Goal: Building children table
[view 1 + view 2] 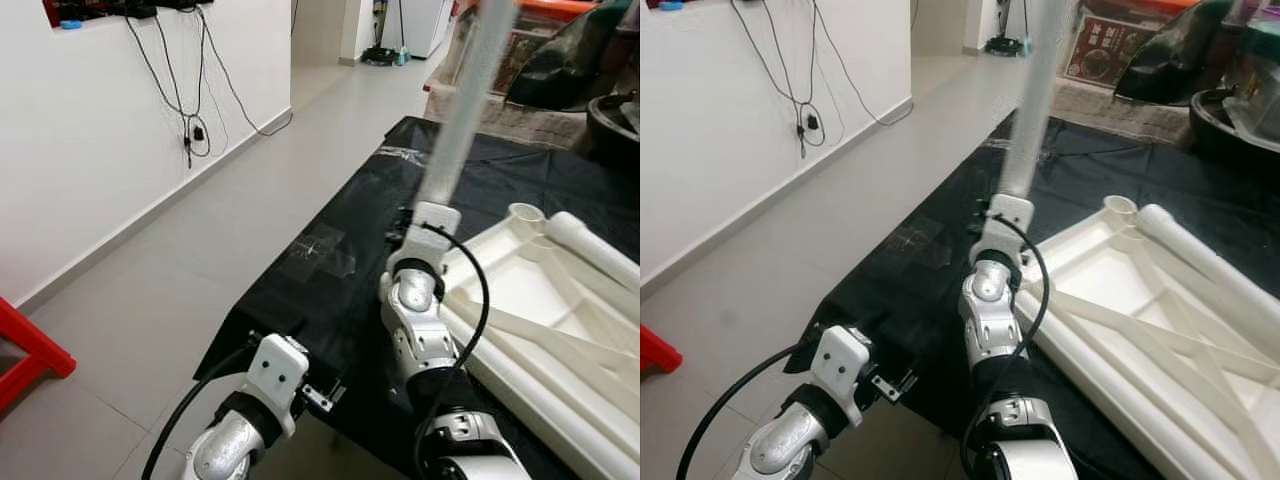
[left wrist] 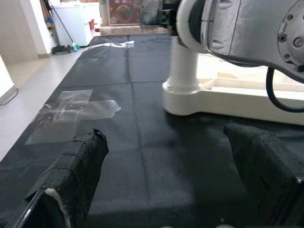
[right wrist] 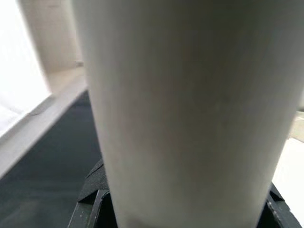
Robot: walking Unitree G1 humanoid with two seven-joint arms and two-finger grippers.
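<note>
a white leg [image 1: 462, 110] is held upright and slightly tilted by the right tool [image 3: 180, 209], whose fingers are pinched on its lower end, above the black cloth [image 1: 330, 270] on the floor. the white tabletop [image 1: 1140, 310] is laid upside down on the cloth just right of that arm, with another leg [image 1: 1210, 260] lying on it. the left tool [image 2: 161, 185] is kept spread low over the cloth's near edge, well to the left of the tabletop.

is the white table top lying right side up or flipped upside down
Upside down. The white table top lies on the black sheet with its ribbed underside and a round leg socket facing up. The right claw holds a white leg.
</note>
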